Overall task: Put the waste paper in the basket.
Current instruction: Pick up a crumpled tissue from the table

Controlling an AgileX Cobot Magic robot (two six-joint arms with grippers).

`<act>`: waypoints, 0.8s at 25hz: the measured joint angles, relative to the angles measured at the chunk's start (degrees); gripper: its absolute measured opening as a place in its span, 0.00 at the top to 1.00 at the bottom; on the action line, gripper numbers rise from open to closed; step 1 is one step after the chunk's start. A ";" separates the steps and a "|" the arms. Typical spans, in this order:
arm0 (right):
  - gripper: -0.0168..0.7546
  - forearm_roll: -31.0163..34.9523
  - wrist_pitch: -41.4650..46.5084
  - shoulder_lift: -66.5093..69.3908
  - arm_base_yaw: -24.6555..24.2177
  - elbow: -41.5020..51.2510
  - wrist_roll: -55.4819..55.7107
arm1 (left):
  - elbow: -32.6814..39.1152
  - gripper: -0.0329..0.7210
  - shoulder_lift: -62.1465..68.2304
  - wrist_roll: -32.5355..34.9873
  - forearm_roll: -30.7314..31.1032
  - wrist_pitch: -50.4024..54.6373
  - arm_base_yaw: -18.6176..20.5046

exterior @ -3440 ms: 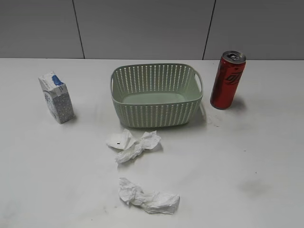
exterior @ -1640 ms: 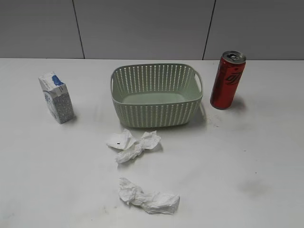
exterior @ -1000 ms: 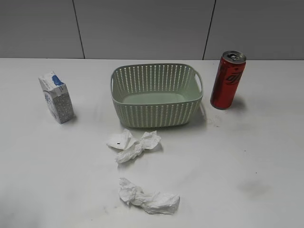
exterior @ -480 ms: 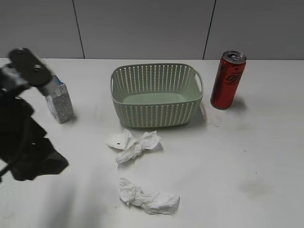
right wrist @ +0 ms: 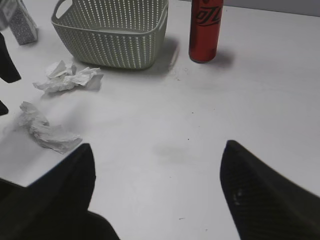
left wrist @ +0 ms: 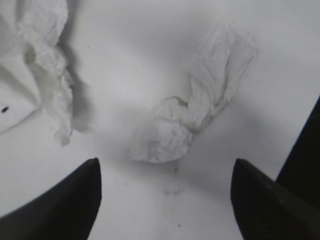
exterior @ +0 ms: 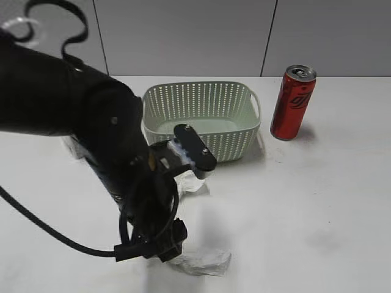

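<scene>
Between the spread fingers of the left gripper (left wrist: 165, 200), and a little ahead of their tips, one crumpled wad of waste paper (left wrist: 192, 122) is seen lying on the white table (left wrist: 125, 65); nothing is held, and the jaws are parted wide with the wad untouched. Off to the left of the left finger (left wrist: 65, 205), a second wad (left wrist: 35, 75) is seen flat on the table, well apart from the first. From the exterior view, the left arm (exterior: 91, 140) is shown stretched low over the table, its bulk covering most of both wads; an end of the nearer wad (exterior: 204, 261) is left showing below it, and a small edge of the farther one beside the gripper. Beyond the arm, the pale green basket (exterior: 229, 113) is seen, with no paper visible in the part of it that shows. Further right, a red can (exterior: 293, 102) is stood upright, clear of the basket. Past the right gripper (right wrist: 157, 190), whose fingers are likewise held apart and around nothing, both wads, the basket and the can are seen well ahead, with a patterned carton (right wrist: 20, 20) at the far left edge.
</scene>
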 joint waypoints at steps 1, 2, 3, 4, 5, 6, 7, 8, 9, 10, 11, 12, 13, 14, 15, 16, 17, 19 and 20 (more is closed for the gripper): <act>0.22 0.00 0.00 0.00 0.00 0.00 0.00 | -0.85 0.17 1.49 0.00 0.00 -0.20 -0.12; 0.22 0.00 0.00 0.00 0.00 0.00 0.00 | -1.60 0.17 3.09 0.00 0.00 -0.36 -0.13; 0.22 0.00 0.00 0.00 0.00 0.00 0.00 | -2.10 0.17 4.48 0.00 -0.05 -0.50 -0.13; 0.22 0.00 0.00 0.00 0.00 0.00 0.00 | -2.49 0.17 5.49 0.00 -0.05 -0.65 -0.13; 0.22 0.00 0.00 0.00 0.00 0.00 0.00 | -2.78 0.17 6.55 0.00 -0.16 -0.72 -0.13; 0.22 0.00 0.00 0.00 0.00 0.00 0.00 | -2.83 0.17 7.52 0.00 -0.33 -0.94 -0.13; 0.22 -0.05 0.00 0.00 0.00 0.00 0.00 | -2.84 0.17 8.40 0.00 -0.56 -0.94 -0.13; 0.22 -0.06 0.00 0.00 0.00 0.00 0.00 | -2.89 0.17 9.17 0.00 -0.77 -0.94 -0.13; 0.22 -0.10 0.00 0.00 0.00 0.00 0.00 | -2.89 0.17 9.95 0.00 -0.89 -0.94 -0.13; 0.22 -0.17 0.00 0.00 0.00 0.00 0.00 | -2.89 0.18 10.60 0.00 -1.03 -1.03 -0.13; 0.22 -0.17 0.00 0.00 0.00 0.00 -0.05 | -2.89 0.18 11.06 0.00 -1.14 -1.08 -0.13; 0.22 -0.17 0.00 0.00 0.00 0.00 -0.05 | -2.89 0.18 11.34 0.00 -1.20 -1.49 -0.13; 0.22 -0.23 0.00 0.00 0.00 0.00 -0.05 | -3.00 0.19 11.42 0.00 -1.30 -2.15 -0.13; 0.22 -0.23 0.00 0.00 0.00 0.00 -0.05 | -3.05 0.22 11.47 0.00 -1.45 -2.94 -0.13; 0.22 -0.23 0.00 0.00 0.00 0.00 -0.05 | -3.05 0.26 11.54 0.00 -1.60 -3.69 -0.13; 0.22 -0.23 0.00 0.00 0.00 0.00 -0.05 | -3.05 0.32 11.60 0.00 -1.86 -4.41 -0.13; 0.22 -0.23 0.00 0.00 0.00 0.00 -0.05 | -3.05 0.41 11.66 0.00 -2.20 -5.10 -0.13; 0.22 -0.23 0.00 0.00 0.00 0.00 -0.05 | -3.05 0.60 11.83 0.00 -3.04 -5.55 -0.13; 0.22 -0.23 0.00 0.00 0.00 0.00 -0.05 | -3.11 0.71 11.94 0.00 -3.17 -5.54 -0.13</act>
